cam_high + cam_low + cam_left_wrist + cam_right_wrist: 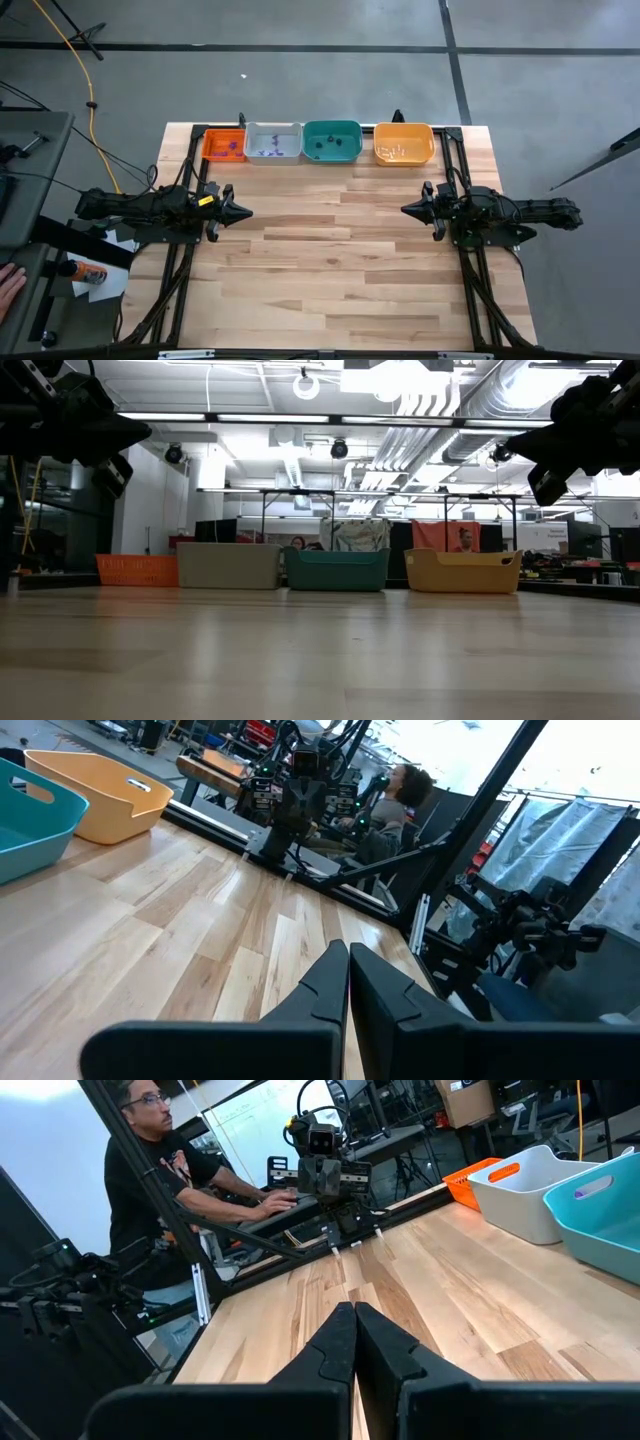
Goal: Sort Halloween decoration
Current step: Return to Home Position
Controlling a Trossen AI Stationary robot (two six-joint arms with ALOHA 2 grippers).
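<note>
Your left pincer [243, 212] hangs over the left side of the desk [330, 270] with its two fingers pressed together; in its own wrist view you can see the tips meeting. Your right pincer [408, 210] mirrors it on the opposite side, fingers likewise together. The two point inward at each other, well apart, and the low view shows you both raised off the wood.

You will find the trinkets off to the side of both pincers, well away from either, in four trays set just beside one another along the far edge. The red tray [212, 138] is the one nearest your left pincer and holds purple trinkets [230, 148]. Next to it the grey tray [288, 133] holds a few more purple ones. The green tray [332, 124] follows, roughly level with the gap between the pincers, with dark trinkets [328, 146] inside. The orange tray [405, 127], nearest your right pincer, carries pale trinkets [398, 152].

Beyond the right arm a seated person [395, 800] shows in the left wrist view, and beyond the left arm a person in a dark shirt [150, 1170] shows in the right wrist view.
</note>
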